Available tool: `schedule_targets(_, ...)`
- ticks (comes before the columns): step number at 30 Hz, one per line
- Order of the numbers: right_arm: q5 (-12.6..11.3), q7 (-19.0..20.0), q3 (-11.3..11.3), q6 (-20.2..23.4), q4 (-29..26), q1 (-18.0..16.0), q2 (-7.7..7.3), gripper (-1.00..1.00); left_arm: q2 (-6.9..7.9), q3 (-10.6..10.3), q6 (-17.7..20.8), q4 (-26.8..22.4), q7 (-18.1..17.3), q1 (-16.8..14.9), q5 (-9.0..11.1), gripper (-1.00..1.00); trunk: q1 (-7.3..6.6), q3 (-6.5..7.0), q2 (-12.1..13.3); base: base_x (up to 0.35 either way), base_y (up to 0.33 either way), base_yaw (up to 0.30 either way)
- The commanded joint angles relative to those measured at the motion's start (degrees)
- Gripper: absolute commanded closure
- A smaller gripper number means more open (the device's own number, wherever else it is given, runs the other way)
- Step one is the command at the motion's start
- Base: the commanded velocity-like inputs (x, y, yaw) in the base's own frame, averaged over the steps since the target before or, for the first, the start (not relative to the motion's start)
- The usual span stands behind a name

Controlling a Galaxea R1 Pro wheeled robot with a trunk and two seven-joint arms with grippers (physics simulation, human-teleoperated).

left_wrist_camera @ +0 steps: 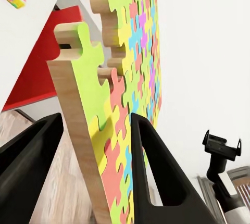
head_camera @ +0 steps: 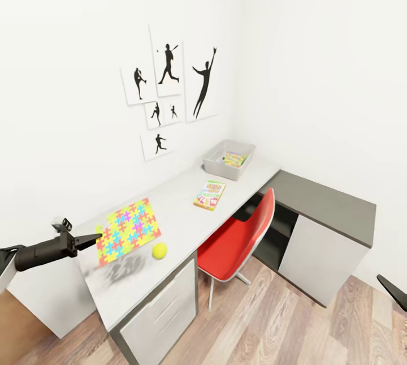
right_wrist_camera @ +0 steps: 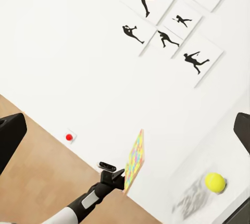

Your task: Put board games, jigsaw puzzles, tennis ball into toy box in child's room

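No lettering could be read anywhere. The printed game box (head_camera: 210, 194) lying on the surface (head_camera: 175, 201) carried coloured print, too small and blurred to make out. The wall pictures (head_camera: 169, 93) bore black sports silhouettes only, with no words or numbers on them.

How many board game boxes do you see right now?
2: a board game lies on the table mid-desk; another board game sits inside the toy box. More may be out of view.
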Motion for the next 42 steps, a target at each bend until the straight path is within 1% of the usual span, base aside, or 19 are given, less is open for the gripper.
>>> schedule_targets(1,-0.35,-0.1,0.03,0.39,-0.01,0.01,-0.02,-1.0,0.0,-0.01,0.59,-0.02,-0.24,0.11,0.01,1.0,0.04,-0.02,-0.11,0.0,-0.122,-0.137)
schedule_targets(6,-0.35,-0.13,0.09,0.39,-0.01,0.01,-0.02,-1.0,0.0,0.18,0.48,-0.09,-0.24,0.65,0.01,1.0,0.04,0.35,-0.11,0.033,-0.221,-0.107)
schedule_targets(10,-0.32,-0.54,0.23,0.34,0.01,0.01,-0.02,-1.0,-0.02,0.2,-0.31,-0.1,-0.24,0.76,0.08,1.0,0.04,0.44,-0.11,0.088,-0.278,-0.032)
schedule_targets(16,-0.34,-2.64,0.12,0.4,0.04,0.01,-0.02,-1.0,-0.03,0.2,-0.87,-0.11,-0.24,0.8,0.17,1.0,0.04,0.47,-0.11,0.138,-0.28,-0.007)
schedule_targets(33,-0.35,-3.36,-0.01,0.48,-0.03,0.01,-0.02,-1.0,-0.04,0.18,-0.96,-0.11,-0.24,0.8,0.19,1.0,0.04,0.5,-0.11,0.214,-0.231,-0.003)
schedule_targets(42,-0.35,-3.36,0.04,0.48,0.03,0.01,-0.02,-1.0,-0.04,0.24,-0.96,-0.11,-0.24,0.8,0.19,1.0,0.04,1.0,-0.11,0.224,-0.224,-0.148)
